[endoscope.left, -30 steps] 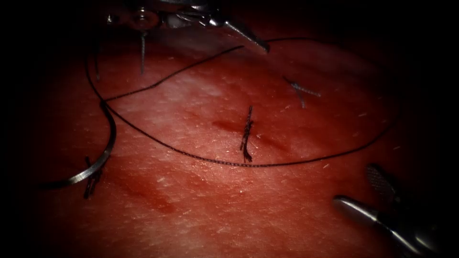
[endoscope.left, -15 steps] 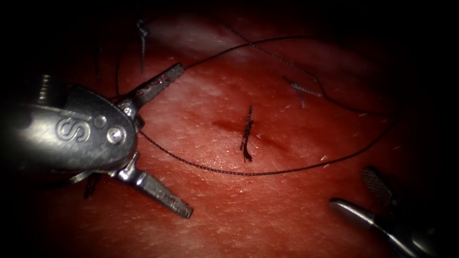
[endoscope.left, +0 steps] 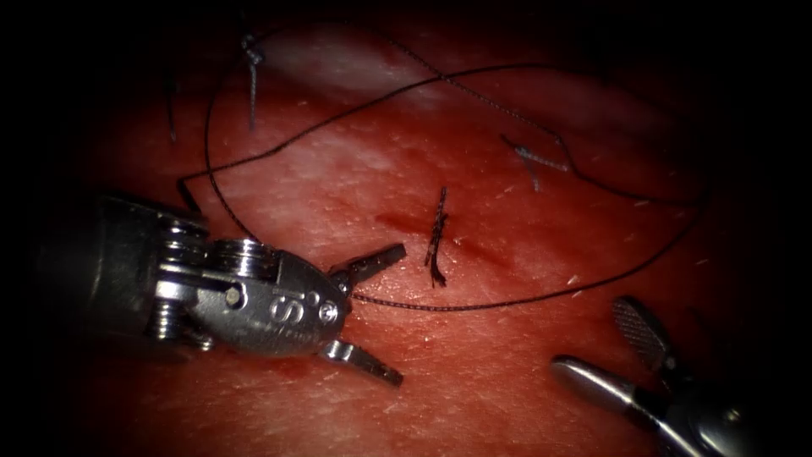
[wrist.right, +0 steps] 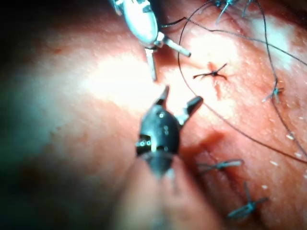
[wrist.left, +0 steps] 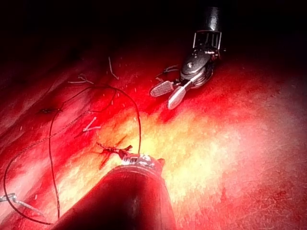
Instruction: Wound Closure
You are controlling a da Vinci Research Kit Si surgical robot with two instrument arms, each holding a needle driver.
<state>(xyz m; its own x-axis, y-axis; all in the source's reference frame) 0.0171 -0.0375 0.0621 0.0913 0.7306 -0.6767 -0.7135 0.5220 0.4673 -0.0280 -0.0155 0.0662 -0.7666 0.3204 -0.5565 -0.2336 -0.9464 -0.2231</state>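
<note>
- The right pincer (wrist.right: 180, 98) hangs with jaws apart, holding nothing, above the tissue (wrist.right: 96, 158).
- The left pincer (wrist.right: 165, 60) is also spread and empty.
- Thread (wrist.right: 230, 127) loops past a knotted stitch (wrist.right: 211, 73).

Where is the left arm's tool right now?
In the endoscope view the left arm's silver tool lies low on the left over the red tissue, jaws open and empty, straddling the thin black thread just left of the dark knotted stitch.

The left arm's polished silver metal hand (endoscope.left: 385, 313) carries an embossed "S", round screw heads, a ribbed pulley wrist and slim blades; the right arm's steel hand (endoscope.left: 605, 343) shows a cross-hatched inner pad.
</note>
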